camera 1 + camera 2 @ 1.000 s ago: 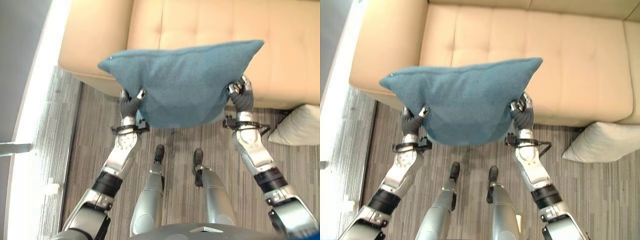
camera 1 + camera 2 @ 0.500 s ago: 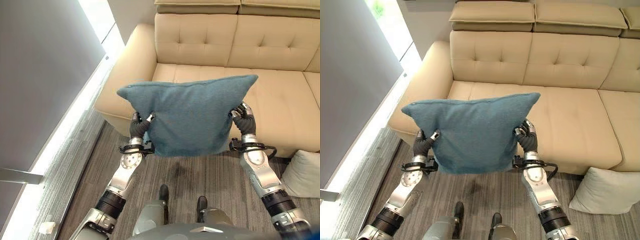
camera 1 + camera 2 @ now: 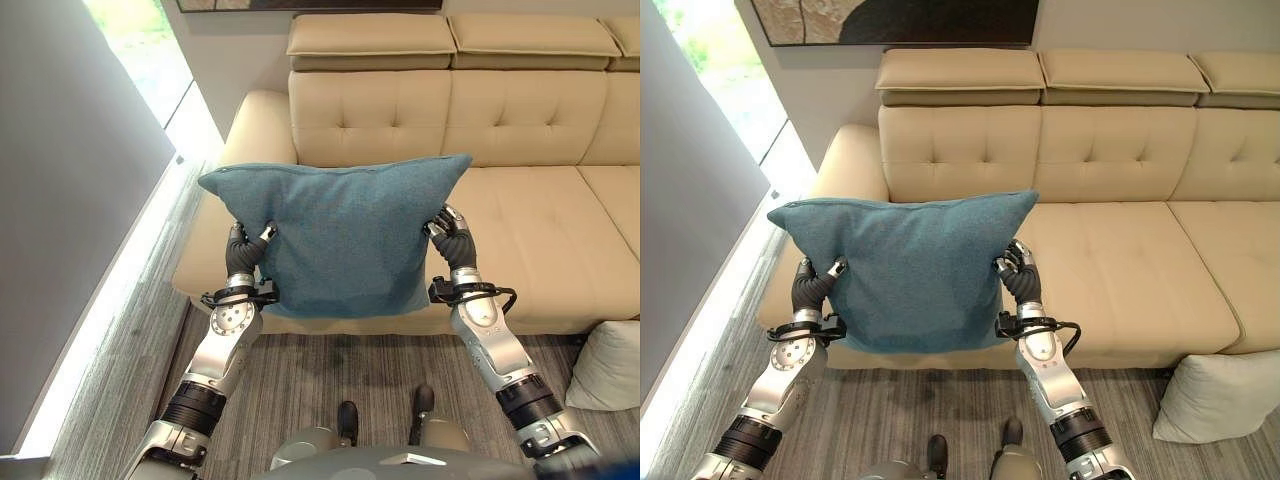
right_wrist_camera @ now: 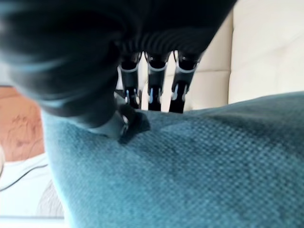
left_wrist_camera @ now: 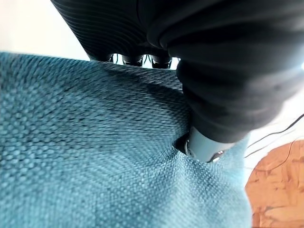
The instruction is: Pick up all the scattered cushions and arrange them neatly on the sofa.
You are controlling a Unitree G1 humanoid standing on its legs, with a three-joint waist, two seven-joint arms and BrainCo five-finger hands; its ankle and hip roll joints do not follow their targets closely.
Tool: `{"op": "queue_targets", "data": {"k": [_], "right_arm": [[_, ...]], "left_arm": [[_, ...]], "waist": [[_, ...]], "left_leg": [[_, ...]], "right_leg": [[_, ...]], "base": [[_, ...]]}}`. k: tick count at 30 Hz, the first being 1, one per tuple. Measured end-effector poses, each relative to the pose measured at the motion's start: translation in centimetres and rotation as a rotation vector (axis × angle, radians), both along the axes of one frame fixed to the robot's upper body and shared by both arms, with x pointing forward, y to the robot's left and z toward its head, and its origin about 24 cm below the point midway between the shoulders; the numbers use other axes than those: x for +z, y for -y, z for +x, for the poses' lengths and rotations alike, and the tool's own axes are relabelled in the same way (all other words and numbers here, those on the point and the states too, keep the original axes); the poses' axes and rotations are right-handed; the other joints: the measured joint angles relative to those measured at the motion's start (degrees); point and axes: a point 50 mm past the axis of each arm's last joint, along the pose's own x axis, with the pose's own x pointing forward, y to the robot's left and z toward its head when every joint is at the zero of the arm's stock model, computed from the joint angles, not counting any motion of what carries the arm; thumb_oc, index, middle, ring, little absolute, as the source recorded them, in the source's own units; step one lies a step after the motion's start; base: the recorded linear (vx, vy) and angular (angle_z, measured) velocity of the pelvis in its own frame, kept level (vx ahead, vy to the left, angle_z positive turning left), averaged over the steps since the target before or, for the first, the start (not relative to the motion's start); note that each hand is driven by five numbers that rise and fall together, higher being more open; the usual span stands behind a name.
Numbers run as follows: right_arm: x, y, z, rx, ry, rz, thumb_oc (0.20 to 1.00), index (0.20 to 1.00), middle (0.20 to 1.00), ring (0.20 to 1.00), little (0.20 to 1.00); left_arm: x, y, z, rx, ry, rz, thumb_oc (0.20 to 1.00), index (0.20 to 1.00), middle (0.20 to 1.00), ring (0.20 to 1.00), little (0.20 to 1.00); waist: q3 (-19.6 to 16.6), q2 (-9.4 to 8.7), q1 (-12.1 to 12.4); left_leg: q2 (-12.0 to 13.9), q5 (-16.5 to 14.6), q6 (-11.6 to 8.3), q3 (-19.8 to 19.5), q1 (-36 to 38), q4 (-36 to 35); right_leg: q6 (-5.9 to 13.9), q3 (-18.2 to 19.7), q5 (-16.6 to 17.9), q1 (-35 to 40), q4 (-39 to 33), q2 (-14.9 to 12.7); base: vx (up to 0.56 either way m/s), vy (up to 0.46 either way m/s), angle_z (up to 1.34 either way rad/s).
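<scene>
Teal woven square cushion [image 3: 340, 240], pinched at both side edges by left hand [image 3: 243, 258] and right hand [image 3: 451, 238], could slip onto the floor short of the beige leather sofa [image 3: 520, 215].

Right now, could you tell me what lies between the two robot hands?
The teal cushion spans the whole stretch: the left robot hand grips its one side edge and the right robot hand the other, held upright before the beige sofa, as both eye views show.

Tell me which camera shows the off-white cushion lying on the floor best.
The right eye view: the off-white floor cushion shows nearly whole beside the beige sofa. The left eye view catches just its edge.
</scene>
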Motion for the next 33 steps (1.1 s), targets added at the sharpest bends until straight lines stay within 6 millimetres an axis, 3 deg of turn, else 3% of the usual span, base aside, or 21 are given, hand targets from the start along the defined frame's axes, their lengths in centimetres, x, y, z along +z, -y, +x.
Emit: {"op": "queue_targets", "data": {"k": [1,3,4,5,7,8,9,10,11,13,16,17,20,21,24,26,27,29,31,32,33], "right_arm": [[0.0,0.1,0.0,-0.003,0.001,0.003,0.2,0.2,0.2,0.2,0.2],[-0.4,0.4,-0.3,-0.012,-0.017,-0.003,0.2,0.2,0.2,0.2,0.2],[-0.4,0.9,-0.2,-0.018,-0.016,-0.026,0.2,0.2,0.2,0.2,0.2],[-0.4,1.4,-0.2,-0.022,-0.017,-0.044,0.2,0.2,0.2,0.2,0.2],[-0.2,1.8,-0.2,-0.031,-0.012,-0.051,0.2,0.2,0.2,0.2,0.2],[0.3,1.8,0.2,-0.028,0.009,-0.057,0.2,0.2,0.2,0.2,0.2],[0.4,1.8,0.3,-0.03,0.012,-0.056,0.2,0.2,0.2,0.2,0.2],[0.4,1.9,0.3,-0.033,0.012,-0.055,0.2,0.2,0.2,0.2,0.2],[0.5,2.1,0.3,-0.041,0.015,-0.054,0.2,0.2,0.2,0.2,0.2],[0.7,2.9,0.3,-0.066,0.021,-0.062,0.2,0.2,0.2,0.2,0.2],[0.8,3.2,0.4,-0.091,0.025,-0.051,0.2,0.2,0.2,0.2,0.2],[0.9,3.2,0.4,-0.091,0.028,-0.051,0.2,0.2,0.2,0.2,0.2],[0.9,3.2,0.5,-0.084,0.025,-0.062,0.2,0.2,0.2,0.2,0.2],[0.9,3.2,0.4,-0.085,0.024,-0.061,0.2,0.2,0.2,0.2,0.2],[1.4,2.7,0.4,-0.067,0.052,-0.078,0.2,0.2,0.2,0.2,0.2],[2.0,1.8,0.8,-0.036,0.075,-0.078,0.2,0.2,0.2,0.2,0.2],[1.9,1.7,0.8,-0.031,0.072,-0.08,0.2,0.2,0.2,0.2,0.2],[1.8,1.5,0.8,-0.015,0.068,-0.086,0.2,0.2,0.2,0.2,0.2],[1.6,1.5,0.6,-0.016,0.061,-0.092,0.2,0.2,0.2,0.2,0.2],[1.5,1.6,0.6,-0.017,0.06,-0.101,0.2,0.2,0.2,0.2,0.2],[1.4,1.9,0.6,-0.023,0.052,-0.113,0.2,0.2,0.2,0.2,0.2]], "left_arm": [[-0.1,0.0,0.0,0.003,-0.002,-0.005,0.2,0.2,0.2,0.2,0.2],[-0.8,0.5,-0.5,-0.003,-0.027,-0.025,0.2,0.2,0.2,0.2,0.2],[-1.2,1.2,-0.7,-0.011,-0.037,-0.05,0.2,0.2,0.2,0.2,0.2],[-1.2,1.4,-0.7,-0.013,-0.037,-0.059,0.2,0.2,0.2,0.2,0.2],[-0.9,1.6,-0.4,-0.02,-0.024,-0.061,0.2,0.2,0.2,0.2,0.2],[-0.8,2.0,-0.3,-0.026,-0.021,-0.072,0.2,0.2,0.2,0.2,0.2],[-0.9,1.9,-0.4,-0.028,-0.025,-0.07,0.2,0.2,0.2,0.2,0.2],[-0.9,1.9,-0.4,-0.031,-0.024,-0.068,0.2,0.2,0.2,0.2,0.2],[-0.7,2.1,-0.2,-0.042,-0.016,-0.069,0.2,0.2,0.2,0.2,0.2],[-0.2,2.8,0.2,-0.079,0.003,-0.063,0.2,0.2,0.2,0.2,0.2],[0.2,3.2,0.6,-0.097,0.015,-0.052,0.2,0.2,0.2,0.2,0.2],[0.3,3.1,0.6,-0.096,0.017,-0.052,0.2,0.2,0.2,0.2,0.2],[-0.1,3.0,0.4,-0.09,0.001,-0.054,0.2,0.2,0.2,0.2,0.2],[0.0,3.0,0.4,-0.092,0.006,-0.052,0.2,0.2,0.2,0.2,0.2],[0.4,2.3,0.5,-0.081,0.017,-0.033,0.2,0.2,0.2,0.2,0.2],[1.5,1.2,1.0,-0.058,0.054,0.014,0.2,0.2,0.2,0.2,0.2],[1.6,1.1,1.1,-0.054,0.059,0.024,0.2,0.2,0.2,0.2,0.2],[1.8,0.5,1.1,-0.04,0.066,0.039,0.2,0.2,0.2,0.2,0.2],[1.8,0.5,1.1,-0.041,0.067,0.049,0.2,0.2,0.2,0.2,0.2],[1.8,0.5,1.1,-0.038,0.066,0.043,0.2,0.2,0.2,0.2,0.2],[1.5,0.9,1.0,-0.04,0.061,0.027,0.2,0.2,0.2,0.2,0.2]], "waist": [[0.5,-1.08,0.1],[0.0,-2.55,-0.6],[-0.2,-2.21,-0.7],[-0.3,-1.87,-0.6],[-0.3,-4.01,0.0],[-0.1,-4.49,0.6],[0.1,-4.24,1.2],[0.2,-4.24,0.8],[0.8,-4.04,0.0],[1.6,-4.75,-0.8],[2.3,-5.05,-0.8],[2.3,-4.58,-0.8],[3.0,-0.53,-0.3],[3.0,0.25,-1.0],[3.1,0.94,0.2],[3.4,1.63,0.0],[3.4,1.64,0.1],[3.5,1.68,0.1],[2.7,0.3,-0.2],[2.3,-0.61,-0.2],[2.1,-0.27,-0.2]], "left_leg": [[-0.6,-0.2,-0.62,0.0,1.5,-0.4],[-0.9,-1.3,-1.59,-1.6,4.2,-0.3],[0.8,-3.1,-3.93,-3.3,5.5,-0.2],[3.1,-4.1,-5.53,-4.5,6.0,0.8],[4.6,-6.5,-7.99,-5.6,0.3,13.8],[5.4,-6.0,-8.56,-5.9,-10.3,34.0],[6.3,-7.2,-8.79,-6.3,-13.1,38.0],[6.2,-7.5,-9.11,-6.3,-13.8,36.4],[6.3,-7.5,-9.1,-6.4,-14.7,34.0],[6.5,-6.4,-9.05,-4.4,-15.0,21.0],[7.7,-1.2,-8.83,-2.9,-14.0,11.9],[7.7,-0.5,-9.12,-3.0,-12.3,10.6],[6.1,4.4,-5.98,-4.0,0.3,-0.6],[6.0,4.7,-5.43,-4.2,2.3,-2.6],[4.6,4.1,-4.55,-3.5,3.7,-1.7],[3.6,2.2,-1.74,-2.8,3.6,-1.3],[3.2,2.2,-1.77,-2.7,3.5,-1.4],[2.6,1.9,-2.22,-3.1,3.1,-1.8],[1.7,1.9,-2.6,-4.2,2.1,-1.7],[1.3,2.2,-2.97,-4.8,1.8,-1.9],[2.2,2.6,-3.78,-5.7,2.0,-2.5]], "right_leg": [[-0.79,-1.7,2.1,0.6,-3.9,0.0],[-3.42,-1.6,6.2,3.8,-3.4,0.2],[-5.3,-2.2,8.9,4.9,-2.2,1.5],[-7.28,-3.5,7.8,6.3,-2.3,4.0],[-10.16,-5.0,6.7,8.8,-4.6,5.9],[-12.95,-5.2,5.6,9.4,-4.4,6.8],[-13.33,-5.1,4.9,10.4,-4.6,7.6],[-13.69,-5.3,4.0,11.3,-4.6,7.8],[-13.59,-6.1,3.3,12.7,-5.2,8.2],[-12.37,-6.7,1.6,15.2,-7.2,8.7],[-11.56,-7.4,0.3,16.9,-7.2,10.1],[-11.39,-7.2,0.1,17.1,-7.2,10.3],[-11.26,-4.9,0.1,20.2,-7.2,11.5],[-11.03,-4.9,-0.3,21.1,-6.6,11.1],[-7.87,-3.2,-3.5,17.2,3.4,8.1],[-3.61,-1.0,-9.2,7.9,20.6,4.4],[-3.02,0.8,-9.5,6.8,20.3,3.2],[-1.43,5.0,-8.3,6.8,13.1,1.4],[-0.77,6.1,-5.8,8.3,6.8,1.4],[-2.34,6.4,-1.7,9.8,3.3,1.4],[-3.41,5.7,0.7,11.8,-0.4,2.5]], "base": [[0.16,-0.082,0.12],[0.28,-0.212,0.44],[0.29,-0.286,0.61],[0.16,-0.221,0.57],[0.07,-0.17,0.36],[0.1,-0.122,-0.05],[0.12,-0.057,-0.14],[0.14,-0.034,-0.04],[0.18,-0.009,0.15],[0.18,0.024,0.24],[0.22,0.118,0.11],[0.32,0.213,-0.31],[0.19,0.181,-0.32],[0.09,0.187,-0.11],[0.04,0.184,-0.22],[0.03,0.026,-0.26],[0.07,-0.063,0.0],[0.13,-0.126,0.04],[0.14,-0.133,0.3],[0.14,-0.11,0.43],[0.18,-0.14,0.3]]}}
